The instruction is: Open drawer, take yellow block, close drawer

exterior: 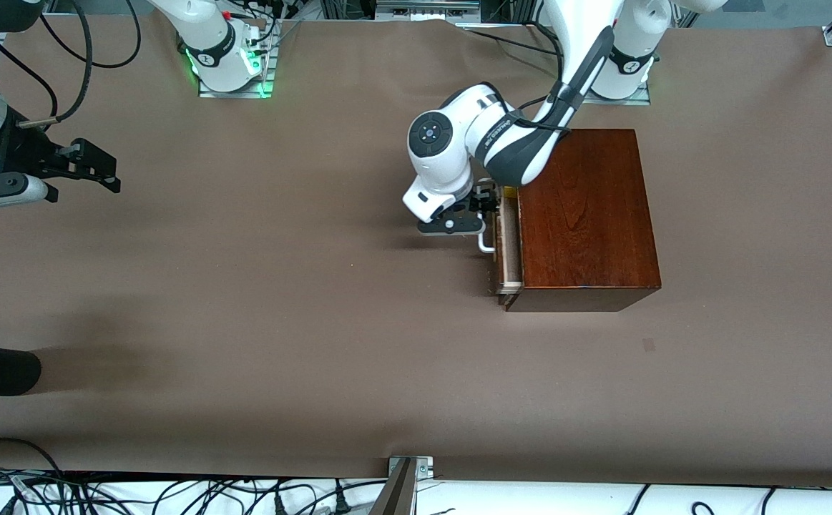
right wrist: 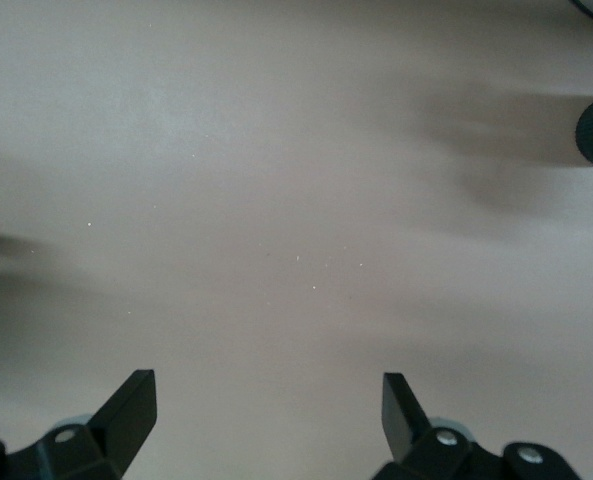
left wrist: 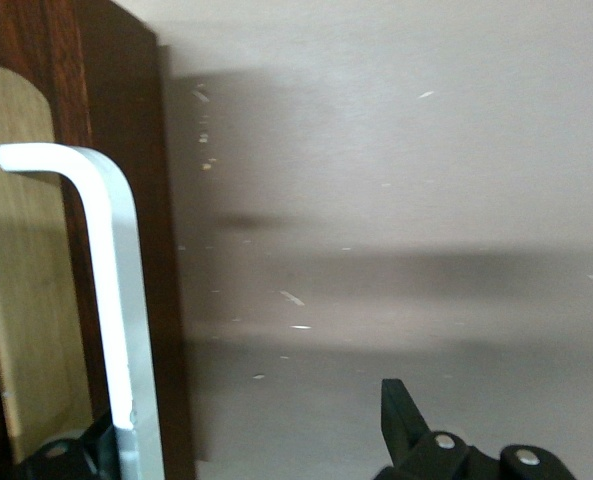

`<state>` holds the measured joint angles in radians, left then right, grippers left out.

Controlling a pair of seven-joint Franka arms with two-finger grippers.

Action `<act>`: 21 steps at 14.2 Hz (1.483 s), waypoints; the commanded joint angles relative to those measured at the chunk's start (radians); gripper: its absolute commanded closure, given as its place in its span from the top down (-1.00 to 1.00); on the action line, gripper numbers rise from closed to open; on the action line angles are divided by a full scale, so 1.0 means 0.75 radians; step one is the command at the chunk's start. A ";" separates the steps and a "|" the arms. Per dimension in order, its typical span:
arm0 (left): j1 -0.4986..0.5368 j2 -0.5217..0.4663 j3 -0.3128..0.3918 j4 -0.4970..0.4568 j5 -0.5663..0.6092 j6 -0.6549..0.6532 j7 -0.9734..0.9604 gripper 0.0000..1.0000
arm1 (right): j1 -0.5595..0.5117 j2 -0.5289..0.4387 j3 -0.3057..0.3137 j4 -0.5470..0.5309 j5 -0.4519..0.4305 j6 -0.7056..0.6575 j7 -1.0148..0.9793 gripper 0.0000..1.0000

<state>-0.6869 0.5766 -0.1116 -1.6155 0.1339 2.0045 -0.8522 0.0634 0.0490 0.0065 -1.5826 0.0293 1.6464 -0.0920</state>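
Straddling the white U-shaped bar handle [left wrist: 116, 330] of the slightly pulled-out pale-wood drawer [exterior: 507, 239], my left claw [exterior: 482, 207] has fingers spread, one either side. A sliver of the small yellow block [exterior: 510, 191] peeks inside. My right claw [exterior: 97, 168] waits, spread, above the brown table [exterior: 280, 322].
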 commanded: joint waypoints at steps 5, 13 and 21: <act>-0.127 0.239 -0.007 0.305 -0.080 0.089 -0.036 1.00 | -0.015 0.012 0.008 0.032 -0.008 -0.025 -0.025 1.00; -0.160 0.276 -0.007 0.350 -0.080 0.150 -0.095 1.00 | -0.015 0.012 0.008 0.032 -0.006 -0.025 -0.025 1.00; -0.160 0.219 0.006 0.385 -0.052 -0.032 -0.087 1.00 | -0.015 0.014 0.008 0.032 -0.006 -0.025 -0.025 1.00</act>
<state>-0.7853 0.6949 -0.0897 -1.4098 0.1246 1.9594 -0.9113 0.0634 0.0491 0.0063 -1.5826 0.0293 1.6463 -0.0927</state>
